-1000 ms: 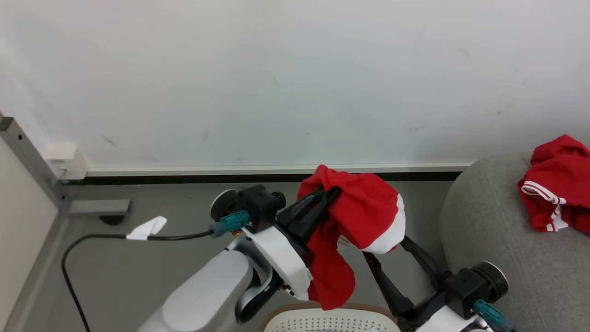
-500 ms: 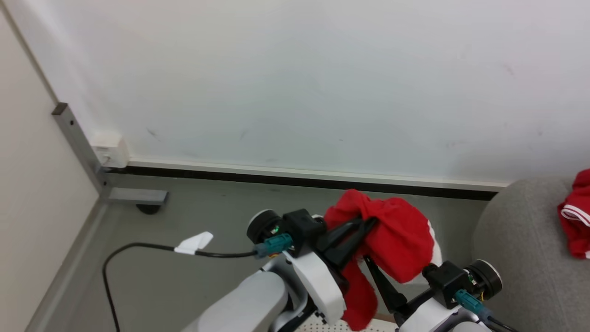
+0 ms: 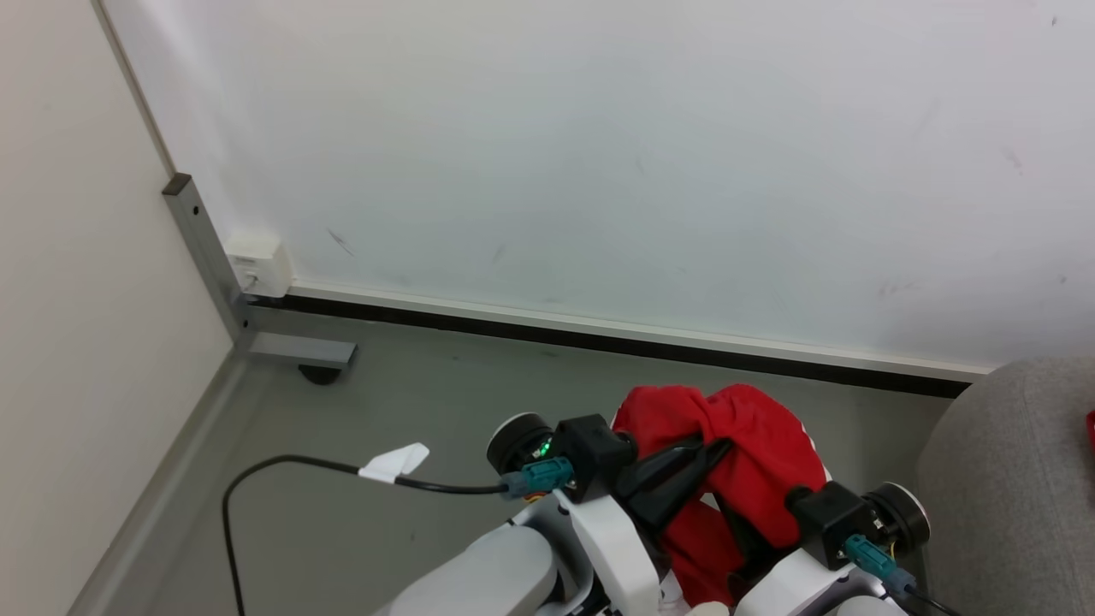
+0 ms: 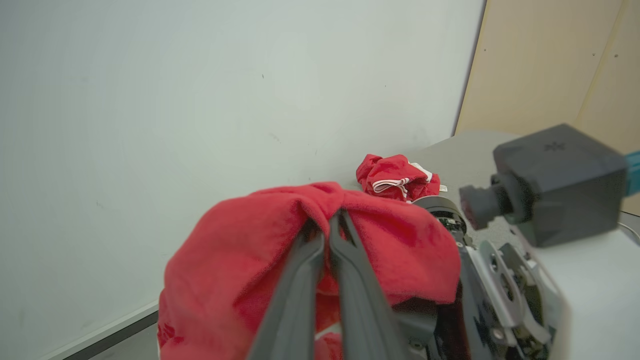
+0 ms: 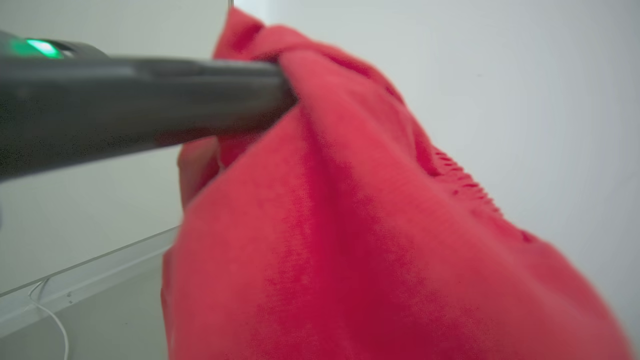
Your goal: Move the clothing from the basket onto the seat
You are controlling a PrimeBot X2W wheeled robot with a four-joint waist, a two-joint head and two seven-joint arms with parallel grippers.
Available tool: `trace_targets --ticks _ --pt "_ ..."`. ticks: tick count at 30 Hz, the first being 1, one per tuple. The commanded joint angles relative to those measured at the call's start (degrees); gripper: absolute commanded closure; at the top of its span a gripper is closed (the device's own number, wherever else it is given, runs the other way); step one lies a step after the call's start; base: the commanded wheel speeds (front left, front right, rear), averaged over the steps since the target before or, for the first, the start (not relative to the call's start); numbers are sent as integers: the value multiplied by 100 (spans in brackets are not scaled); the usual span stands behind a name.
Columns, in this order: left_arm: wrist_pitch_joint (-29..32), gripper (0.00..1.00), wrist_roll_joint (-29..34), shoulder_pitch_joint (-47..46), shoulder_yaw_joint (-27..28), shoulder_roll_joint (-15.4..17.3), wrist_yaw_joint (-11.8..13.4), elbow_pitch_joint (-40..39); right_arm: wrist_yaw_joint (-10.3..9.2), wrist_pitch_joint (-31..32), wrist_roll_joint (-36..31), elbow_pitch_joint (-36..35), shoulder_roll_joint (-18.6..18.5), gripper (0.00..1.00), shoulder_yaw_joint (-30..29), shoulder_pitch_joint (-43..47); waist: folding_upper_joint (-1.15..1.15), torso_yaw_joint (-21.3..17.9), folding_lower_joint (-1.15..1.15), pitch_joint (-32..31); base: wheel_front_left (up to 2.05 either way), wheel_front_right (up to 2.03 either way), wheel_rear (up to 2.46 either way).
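One red garment [image 4: 240, 270] hangs bunched from the left claw [image 4: 332, 220], whose jaws are pinched together on a fold of it. The cloth drapes over the right claw [image 3: 757, 547], hiding its jaws, so its grip cannot be told. Farther off, a second red garment [image 4: 397, 177] with white stripes lies on the grey seat [image 4: 475, 150] by the wall [image 4: 200, 100].
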Motion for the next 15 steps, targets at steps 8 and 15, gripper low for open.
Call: trace_targets --ticks 8,15 --pt "-3 100 -79 -85 107 79 7 10 -15 -12 87 -67 -50 100 3 19 0 -65 0 46 0 0 0" --pt "-3 100 -20 -45 208 113 16 41 -14 -13 238 -115 -36 100 9 75 0 -103 0 73 0 0 0"
